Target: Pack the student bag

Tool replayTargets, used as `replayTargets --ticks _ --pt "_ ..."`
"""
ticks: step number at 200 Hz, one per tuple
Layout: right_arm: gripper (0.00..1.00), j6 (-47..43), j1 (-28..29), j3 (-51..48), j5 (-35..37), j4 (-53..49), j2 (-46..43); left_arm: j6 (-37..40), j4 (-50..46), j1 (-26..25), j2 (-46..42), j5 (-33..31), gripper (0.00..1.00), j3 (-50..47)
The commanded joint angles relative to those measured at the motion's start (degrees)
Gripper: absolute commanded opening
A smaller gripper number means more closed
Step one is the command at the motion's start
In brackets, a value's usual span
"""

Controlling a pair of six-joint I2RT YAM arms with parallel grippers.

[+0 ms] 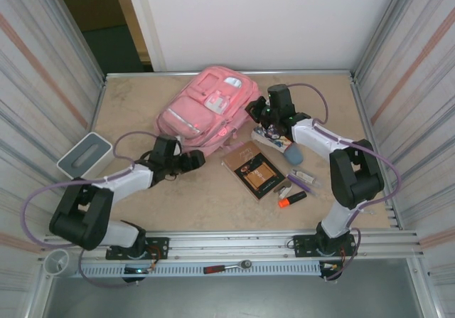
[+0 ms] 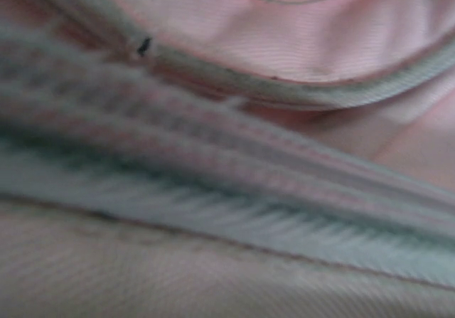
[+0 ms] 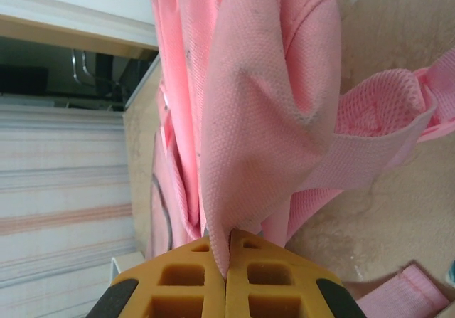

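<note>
So right gripper [image 3: 227, 250] pinches the student bag [image 1: 206, 108] fabric, left gripper [image 1: 190, 161] sits at its zip [image 2: 227, 215], can't tell if open; brown book [image 1: 257, 170] text's unreadable.

No text, label or number can be read anywhere.

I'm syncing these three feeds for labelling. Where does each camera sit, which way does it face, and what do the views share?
Top external: above and behind the arm bases, looking down on the table, the student bag, both arms, the left end effector and the right end effector.
Left wrist: on the left wrist, right up against the student bag, blurred fabric and trim.
Right wrist: on the right wrist, looking along its yellow fingers; the right end effector pinches a fold of the student bag.
Shared: all three see the pink bag.
</note>
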Motion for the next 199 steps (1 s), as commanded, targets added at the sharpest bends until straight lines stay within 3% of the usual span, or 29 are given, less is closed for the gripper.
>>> replayTargets --ticks 1,41,94,116,149,199 --pt "0.0 -0.92 1.88 -1.01 -3.73 1.18 -5.61 3.4 4.95 3.43 1.66 1.91 0.83 4.17" --pt "0.0 0.75 6.7 -4.68 1.11 1.82 -7.92 6.32 0.79 6.15 0.57 -0.25 0.83 6.2" --pt "0.0 6.41 11.91 -8.73 10.09 6.44 -9.92 7.26 -2.84 4.78 -10.65 -3.31 0.83 -0.76" --pt "0.0 7.53 13.61 -8.84 13.06 7.2 -10.08 9.27 -4.59 -0.48 -16.99 -7.1 0.81 -3.98" --pt "0.0 8.06 14.98 -7.55 15.36 6.88 -9.99 11.39 -5.51 -12.59 -23.51 -18.85 0.73 -7.57" --pt "0.0 8.87 16.9 -5.37 15.37 6.69 -8.71 19.3 -0.92 -24.01 -18.53 -34.63 0.57 -3.53"
